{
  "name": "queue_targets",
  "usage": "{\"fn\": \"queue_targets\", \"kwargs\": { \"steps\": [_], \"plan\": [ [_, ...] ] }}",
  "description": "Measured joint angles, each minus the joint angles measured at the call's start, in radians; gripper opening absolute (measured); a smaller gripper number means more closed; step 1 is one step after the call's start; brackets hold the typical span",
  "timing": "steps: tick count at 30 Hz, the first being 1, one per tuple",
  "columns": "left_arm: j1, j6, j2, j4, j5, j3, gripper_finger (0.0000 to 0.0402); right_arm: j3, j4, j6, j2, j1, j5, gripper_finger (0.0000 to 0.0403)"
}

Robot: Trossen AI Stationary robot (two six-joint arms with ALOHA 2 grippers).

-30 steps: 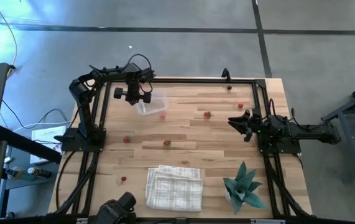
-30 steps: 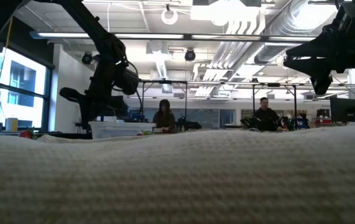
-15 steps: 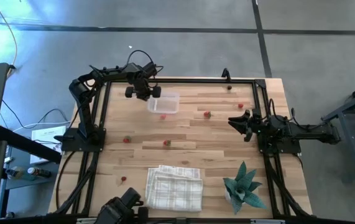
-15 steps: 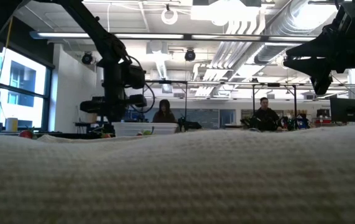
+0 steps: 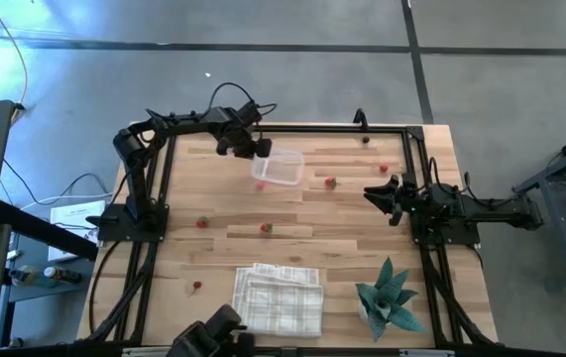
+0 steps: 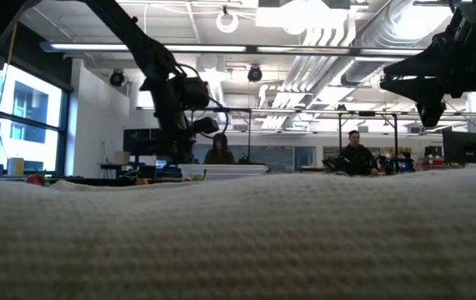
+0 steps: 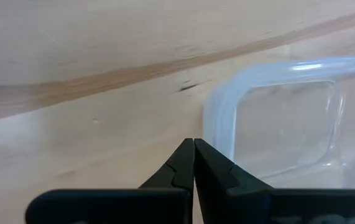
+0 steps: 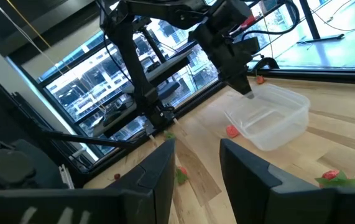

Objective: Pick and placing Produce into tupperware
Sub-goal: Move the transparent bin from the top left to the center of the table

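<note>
The tupperware (image 5: pixel 283 169) is a clear, see-through box standing on its base on the wooden table, far and left of centre; it looks empty in the left wrist view (image 7: pixel 289 124). Red produce lies scattered: one piece (image 5: pixel 260 184) beside the box, others (image 5: pixel 330 182) (image 5: pixel 266 227) (image 5: pixel 201 223) farther off. My left gripper (image 5: pixel 261 152) is shut, pointing steeply down at the box's far-left corner. My right gripper (image 5: pixel 370 192) hangs level and open at the table's right side, with nothing between its fingers (image 8: pixel 196 171). My left gripper's shut fingertips (image 7: pixel 194 146) stand against the outer side of the tupperware's rim at its rounded far-left corner (image 7: pixel 213 121), coming from above and slanting toward the table's right. The box stays flat on the table. In the right wrist view the tips meet the rim (image 8: pixel 250 96).
A folded white checked cloth (image 5: pixel 279 297) lies at the near edge and fills the low view's foreground (image 6: pixel 238 242). A teal plant (image 5: pixel 390 297) stands at the near right. A black frame (image 5: pixel 312 127) borders the table. People sit in the room behind (image 6: pixel 219 154).
My left gripper, shut throughout, has gone toward the table's right edge along the far side and tipped to point more steeply down. The tupperware has slid along the table to the right ahead of it, past the red piece that now lies at its near-left side.
</note>
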Motion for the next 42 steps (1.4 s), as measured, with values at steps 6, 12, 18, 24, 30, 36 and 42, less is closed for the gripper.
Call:
{"fn": "queue_targets", "kwargs": {
  "steps": [6, 12, 18, 24, 30, 36, 42],
  "plan": [
    [-0.057, 0.0, 0.0, -0.003, -0.005, 0.0, 0.0, 0.0, 0.0, 0.0, 0.0, 0.0, 0.0, 0.0117],
    [-0.127, 0.0, 0.0, -0.003, -0.02, 0.0, 0.0, 0.0, 0.0, 0.0, 0.0, 0.0, 0.0, 0.0117],
    [-0.19, 0.0, 0.0, -0.003, -0.035, 0.0, 0.0, 0.0, 0.0, 0.0, 0.0, 0.0, 0.0, 0.0117],
    [-0.2, -0.015, -0.001, -0.013, -0.134, 0.006, 0.0, 0.0, 0.0, 0.0, 0.0, 0.0, 0.0, 0.0117],
    [-0.083, -0.026, -0.002, -0.036, -0.186, 0.13, 0.0, 0.0, 0.0, 0.0, 0.0, 0.0, 0.0, 0.0117],
    [-0.036, -0.019, 0.047, 0.017, -0.173, 0.35, 0.0, 0.0, 0.0, 0.001, 0.0, 0.0, 0.001, 0.0117],
    [-0.069, -0.017, 0.267, -0.185, -0.146, 0.698, 0.0, 0.0, 0.0, 0.036, 0.0, 0.0, 0.003, 0.0117]
  ]
}}
